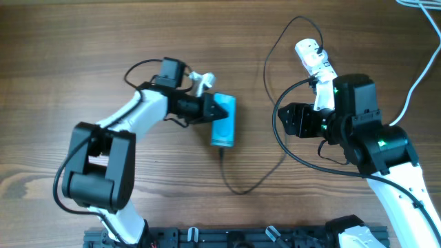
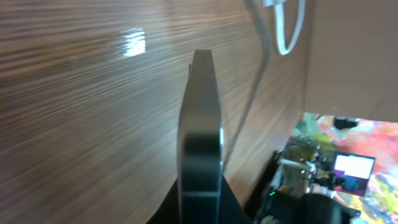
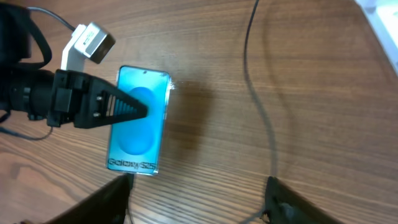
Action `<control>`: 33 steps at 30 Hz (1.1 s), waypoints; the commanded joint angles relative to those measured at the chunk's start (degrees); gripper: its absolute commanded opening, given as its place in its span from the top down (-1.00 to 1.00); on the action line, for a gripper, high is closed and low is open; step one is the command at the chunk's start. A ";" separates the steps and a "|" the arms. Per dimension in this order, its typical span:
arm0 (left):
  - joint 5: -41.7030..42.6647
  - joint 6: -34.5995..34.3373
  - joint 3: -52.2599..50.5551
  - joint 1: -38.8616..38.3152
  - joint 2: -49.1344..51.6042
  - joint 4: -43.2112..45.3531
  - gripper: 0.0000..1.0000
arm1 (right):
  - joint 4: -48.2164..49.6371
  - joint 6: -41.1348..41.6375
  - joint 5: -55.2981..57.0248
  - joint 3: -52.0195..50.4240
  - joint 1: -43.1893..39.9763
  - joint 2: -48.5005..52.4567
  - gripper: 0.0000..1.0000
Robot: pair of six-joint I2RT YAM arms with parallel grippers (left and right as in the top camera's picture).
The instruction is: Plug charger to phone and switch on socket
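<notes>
The phone [image 1: 226, 131] is held up over the table's middle with its cyan screen up. My left gripper [image 1: 218, 110] is shut on its left long edge. In the left wrist view the phone [image 2: 200, 124] stands edge-on between the jaws [image 2: 200, 208]. In the right wrist view the "Galaxy S25" band of the phone [image 3: 140, 140] faces my right gripper [image 3: 199, 205], which is open and empty. The charger's black cable [image 1: 241, 191] meets the phone's near end, loops right and runs up to the white socket [image 1: 311, 56]. My right gripper [image 1: 293, 120] hovers right of the phone.
The thick white lead [image 1: 420, 76] trails from behind the right arm to the back right corner. The black cable [image 3: 261, 118] crosses the wood between the right gripper and the phone. A black rail [image 1: 234, 238] runs along the front edge.
</notes>
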 commanded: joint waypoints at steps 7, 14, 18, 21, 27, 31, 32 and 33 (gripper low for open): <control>-0.46 19.61 1.18 5.62 3.10 -5.64 0.92 | 1.77 0.15 1.16 0.48 -0.02 1.53 -0.36; -0.83 19.43 1.18 5.75 8.41 -4.13 0.92 | 2.10 6.47 1.16 0.48 -0.02 4.98 -0.26; -0.83 17.57 1.11 5.90 10.16 -3.50 0.92 | 2.14 7.34 1.18 0.48 -0.02 7.23 -0.27; -0.83 17.55 1.07 5.90 10.21 -3.50 0.92 | 2.14 7.32 1.16 0.48 -0.02 8.74 -0.30; -1.44 17.55 1.01 5.90 10.21 -3.50 0.91 | 2.12 7.34 1.16 0.48 -0.02 10.75 -0.68; -5.51 15.74 1.01 5.90 10.21 -3.50 0.90 | 2.12 7.32 1.16 0.48 -0.02 10.86 -0.79; -6.82 14.91 1.01 5.90 10.21 -3.50 0.91 | 2.10 7.34 1.16 0.50 -0.02 10.86 -0.85; -7.63 14.91 1.01 5.90 10.21 -3.50 0.91 | 2.08 7.34 1.16 0.48 -0.02 10.86 -0.86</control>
